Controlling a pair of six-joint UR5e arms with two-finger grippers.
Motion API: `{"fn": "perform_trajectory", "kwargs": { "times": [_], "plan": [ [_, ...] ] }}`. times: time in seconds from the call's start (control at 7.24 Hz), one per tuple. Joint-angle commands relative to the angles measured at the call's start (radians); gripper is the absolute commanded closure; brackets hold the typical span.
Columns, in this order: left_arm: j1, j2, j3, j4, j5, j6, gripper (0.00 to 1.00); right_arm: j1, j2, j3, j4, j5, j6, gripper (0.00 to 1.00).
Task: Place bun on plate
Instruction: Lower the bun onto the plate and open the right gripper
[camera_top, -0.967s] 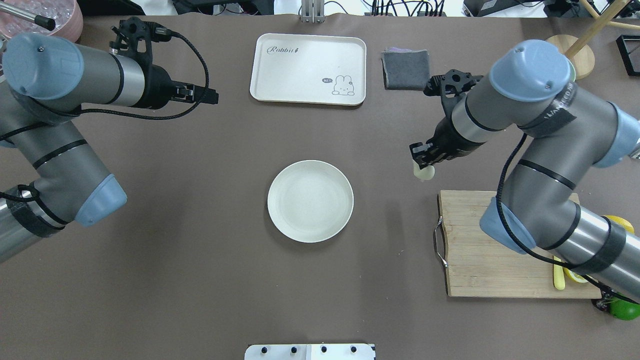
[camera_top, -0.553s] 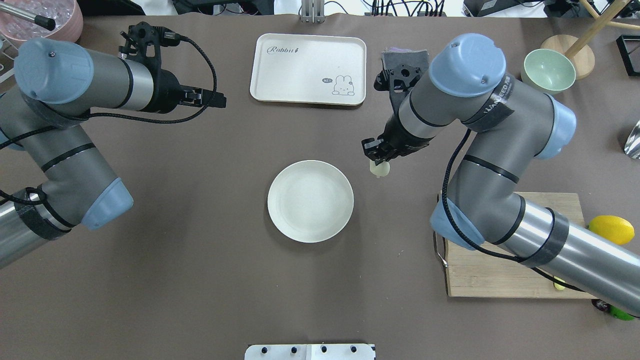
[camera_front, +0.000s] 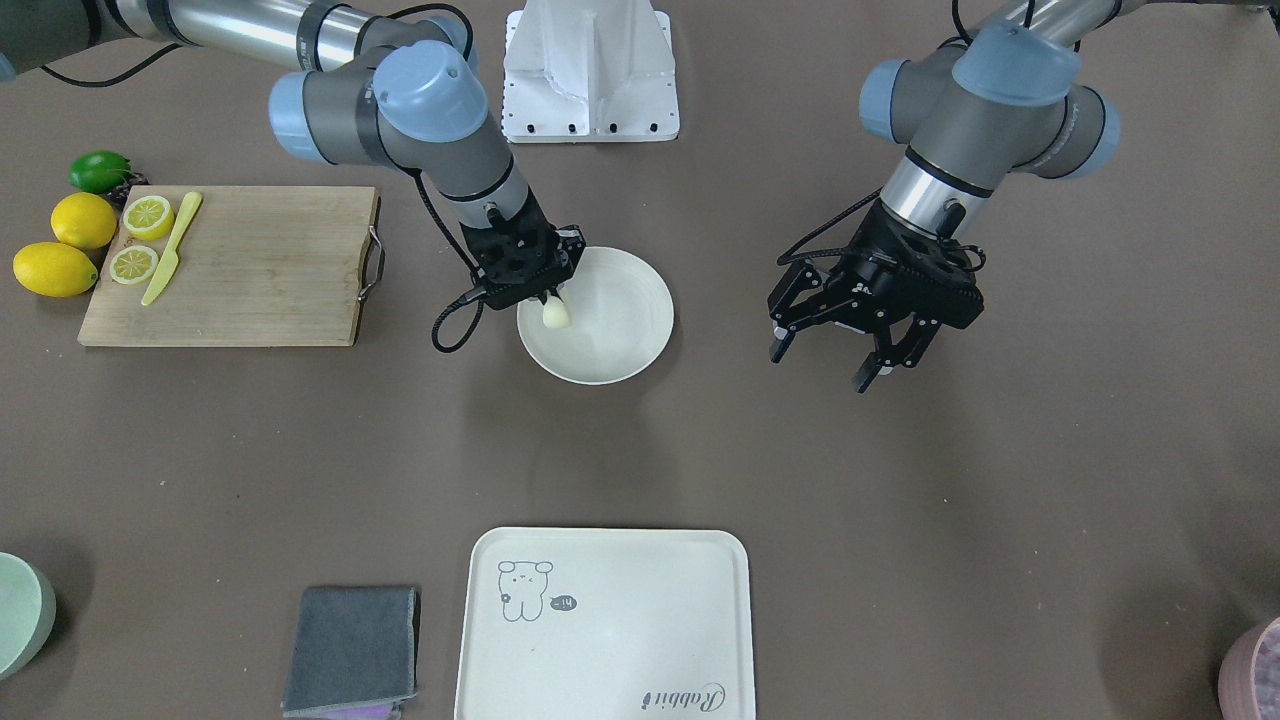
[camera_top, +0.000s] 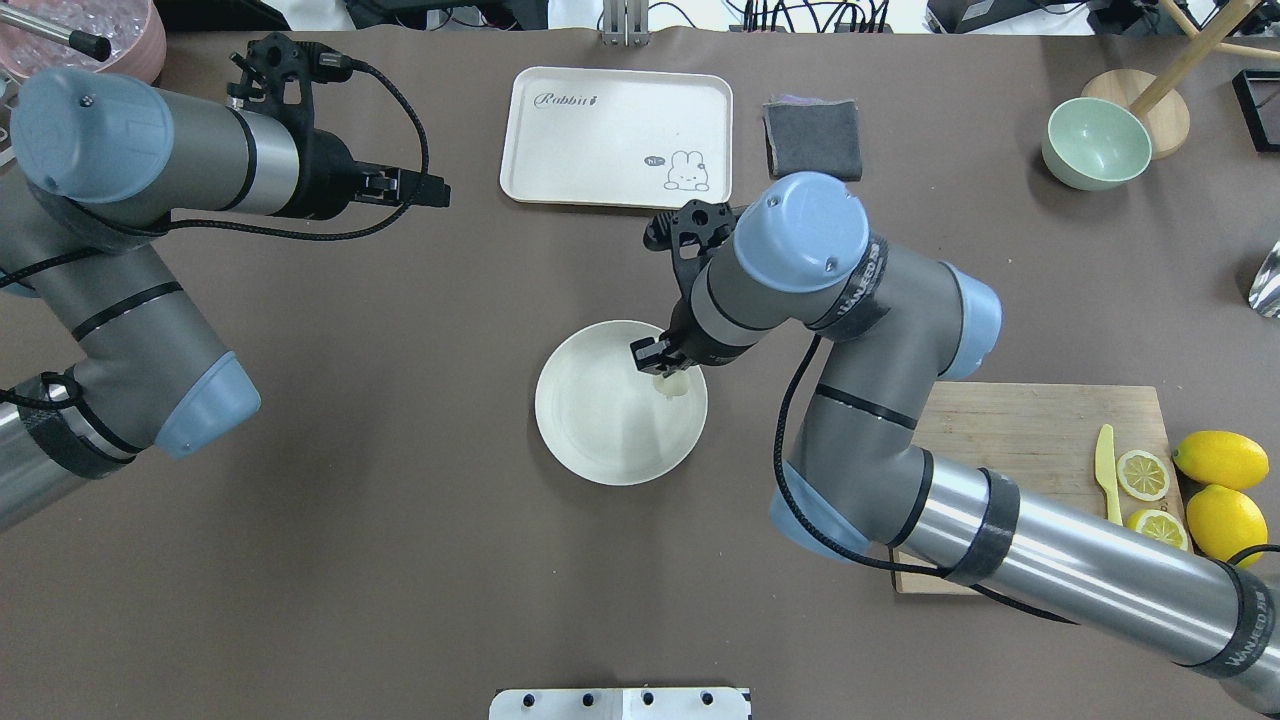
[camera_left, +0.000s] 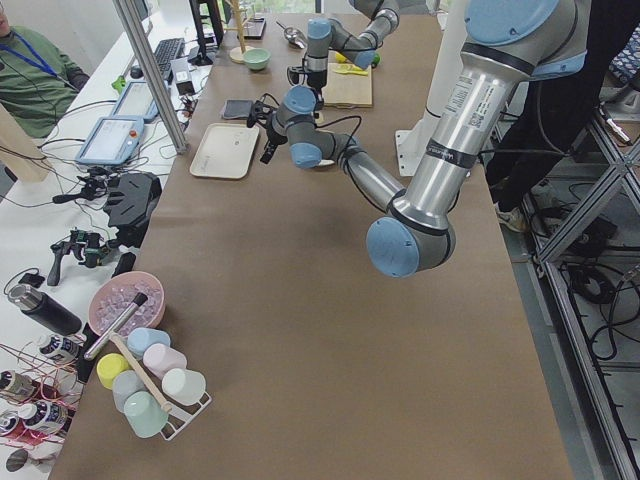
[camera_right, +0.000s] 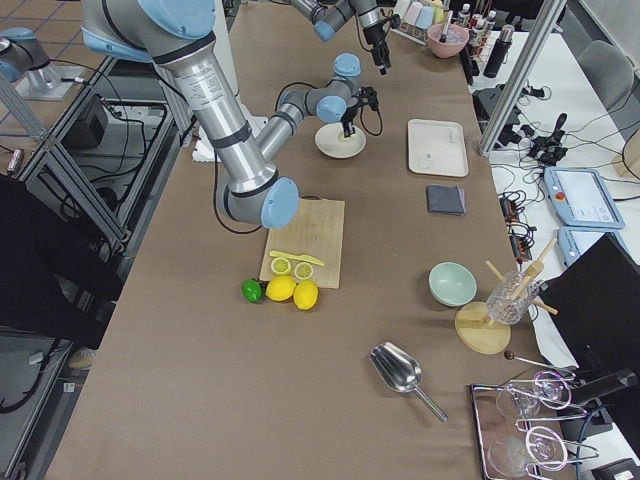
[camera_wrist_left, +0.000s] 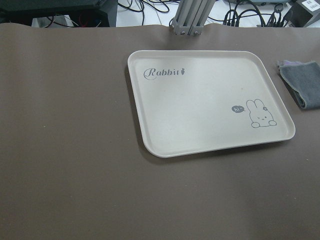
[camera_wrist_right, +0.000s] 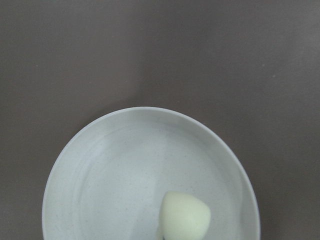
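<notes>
A long bench (camera_top: 400, 560) under a brown mat fills the middle of the room, with metal framing (camera_left: 585, 215) on one side and a white side desk (camera_left: 40, 215) strewn with tablets and cables on the other. On the mat lie a wooden cutting board (camera_top: 1050, 430), a cream tray (camera_top: 615, 135), the round plate (camera_top: 590, 430) and a grey cloth (camera_top: 812, 138). The right jaws are clamped on the bun (camera_front: 555, 316), which hangs over the plate's inside, near its rim. Whether it touches, I cannot tell. The left jaws hang apart, well away from the plate.
</notes>
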Motion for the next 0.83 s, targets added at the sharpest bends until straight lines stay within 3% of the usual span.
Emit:
{"fn": "perform_trajectory", "kwargs": {
  "times": [0.0, 0.14, 0.28, 0.69],
  "plan": [
    [-0.007, 0.016, -0.003, 0.001, 0.004, 0.000, 0.03, -0.061, 0.021, -0.046, 0.061, -0.059, 0.005, 1.00],
    [-0.008, 0.018, -0.002, 0.001, 0.004, 0.000, 0.03, -0.068, 0.026, -0.046, 0.061, -0.065, 0.005, 0.82],
    [-0.014, 0.018, 0.003, 0.001, 0.004, 0.001, 0.03, -0.070, 0.023, -0.046, 0.061, -0.070, 0.004, 0.01],
    [-0.055, 0.026, 0.012, 0.007, -0.001, 0.007, 0.03, -0.064, 0.026, -0.040, 0.063, -0.082, 0.007, 0.00]
  ]
}}
